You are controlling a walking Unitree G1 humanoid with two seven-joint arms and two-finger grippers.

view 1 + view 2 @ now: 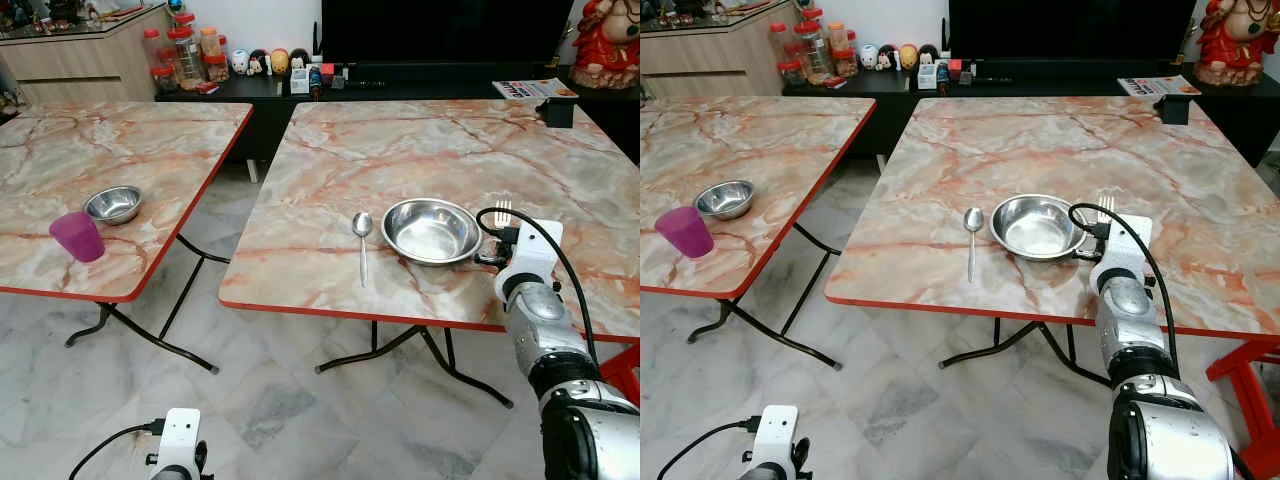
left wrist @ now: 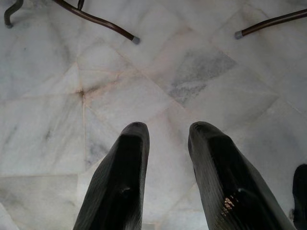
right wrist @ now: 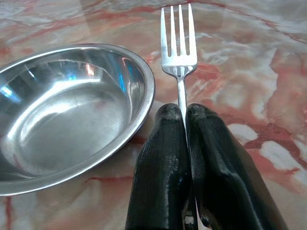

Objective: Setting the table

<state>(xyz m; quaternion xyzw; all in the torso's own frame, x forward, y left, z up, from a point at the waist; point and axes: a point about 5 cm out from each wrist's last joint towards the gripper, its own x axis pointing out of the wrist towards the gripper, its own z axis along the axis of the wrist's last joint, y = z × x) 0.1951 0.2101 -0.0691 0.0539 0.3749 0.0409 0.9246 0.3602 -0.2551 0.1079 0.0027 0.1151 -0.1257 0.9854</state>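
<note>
The near marble tabletop (image 1: 420, 150) carries a spoon (image 1: 362, 240) and steel bowl (image 1: 431, 230) near its front edge. The left tabletop (image 1: 90, 150) holds a small bowl (image 1: 113, 204) and purple cup (image 1: 78, 237).

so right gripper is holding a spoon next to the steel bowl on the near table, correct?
Not a spoon. The right gripper is shut on a fork, tines plain in the right wrist view, beside the steel bowl. The spoon lies on the table at the bowl's other side.
</note>
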